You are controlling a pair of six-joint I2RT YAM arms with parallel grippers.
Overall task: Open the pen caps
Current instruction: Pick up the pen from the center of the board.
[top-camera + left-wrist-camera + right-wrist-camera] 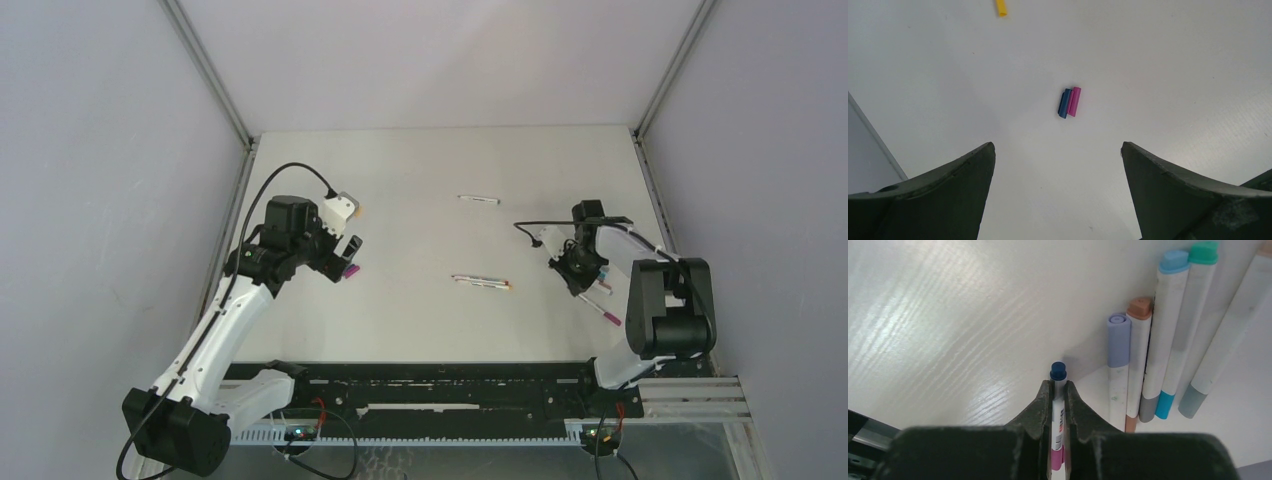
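The right gripper point(1058, 390) is clamped tight on the white barrel of 1 pen point(1058, 371). Its fingers press flat against either side, so only the dark blue end pokes out past the tips — a grip that leaves that end free for a pull. A magenta part of the same pen shows lower down between the fingers. Just beside it on the table point(948, 315) lie at least 4 more pens point(1163, 340), side by side, with lilac, brown-orange, light blue and green caps on; they look like the stock waiting to be done.

The left gripper point(1057, 146) hangs over the table's left side with its fingers spread wide and nothing between them. Under it lie a blue cap point(1064, 103) and a magenta cap point(1074, 101), touching along their length, and a yellow cap point(1001, 7) well apart — apparently the drop spot for pulled caps. 3 further pens point(480, 282) lie mid-table, apart from both arms.
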